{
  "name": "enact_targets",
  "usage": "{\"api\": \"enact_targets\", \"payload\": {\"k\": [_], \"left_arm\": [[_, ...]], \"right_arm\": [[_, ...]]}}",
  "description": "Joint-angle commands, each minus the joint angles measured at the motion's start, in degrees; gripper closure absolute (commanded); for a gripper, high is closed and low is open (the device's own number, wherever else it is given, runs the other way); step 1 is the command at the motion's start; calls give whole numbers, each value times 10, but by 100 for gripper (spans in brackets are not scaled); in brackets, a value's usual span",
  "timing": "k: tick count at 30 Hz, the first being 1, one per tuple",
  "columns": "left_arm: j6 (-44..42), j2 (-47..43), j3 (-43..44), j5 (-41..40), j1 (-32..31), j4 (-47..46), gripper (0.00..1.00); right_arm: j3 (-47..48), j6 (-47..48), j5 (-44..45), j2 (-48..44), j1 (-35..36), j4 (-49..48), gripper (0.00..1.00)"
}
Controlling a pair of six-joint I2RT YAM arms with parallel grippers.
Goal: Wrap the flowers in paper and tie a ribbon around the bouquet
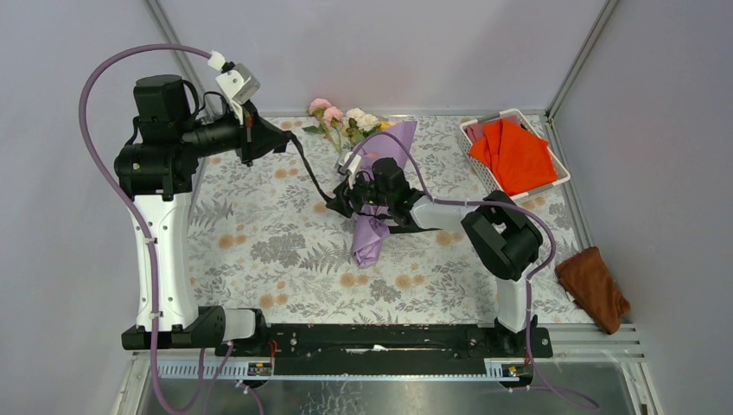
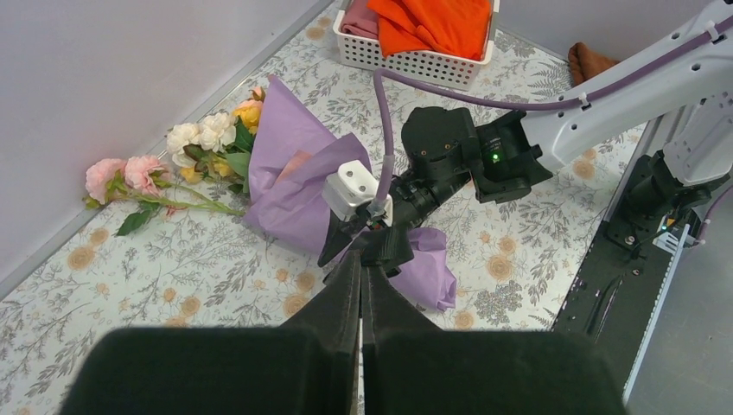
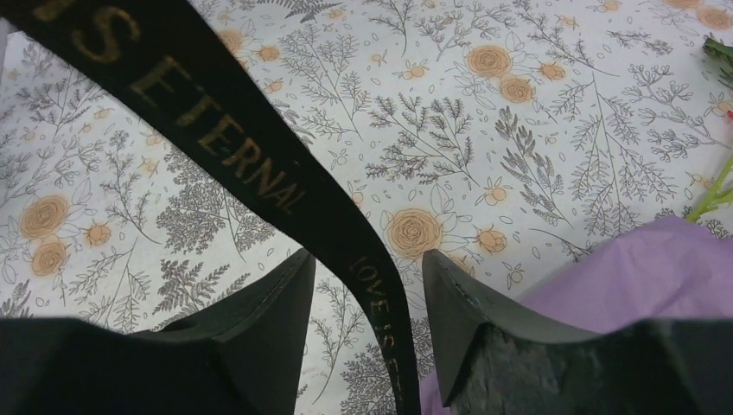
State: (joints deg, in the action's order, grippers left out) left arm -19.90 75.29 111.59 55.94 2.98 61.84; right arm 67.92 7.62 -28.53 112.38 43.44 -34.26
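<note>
Right wrist view: right gripper spread around the ribbon, so a tug from the left gripper, pinching its end, could whip it free.

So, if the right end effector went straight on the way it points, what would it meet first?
The black ribbon, which crosses between the open fingers of the right end effector; behind it, probably the flowered tablecloth; depth is unclear.
</note>
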Motion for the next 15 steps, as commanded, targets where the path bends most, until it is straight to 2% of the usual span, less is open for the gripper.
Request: {"api": "enact_targets", "payload": {"k": [1,6,9,11,15], "left_arm": [[18,-2,16,-7,-2,7,100],[19,0,20,-10,-2,2,100],[20,0,17,-7,-2,1,100],[20,-2,15,-8,-2,1,100],[13,-7,1,-17,-1,11,100]], "right_arm": [[23,-36,4,5,6,-70,43],[29,-47,9,17,10,-75,41],[35,-61,12,25,10,-83,45],[39,-72,18,28,10,-86,60],[15,-109,72,9,9,-107,100]]}}
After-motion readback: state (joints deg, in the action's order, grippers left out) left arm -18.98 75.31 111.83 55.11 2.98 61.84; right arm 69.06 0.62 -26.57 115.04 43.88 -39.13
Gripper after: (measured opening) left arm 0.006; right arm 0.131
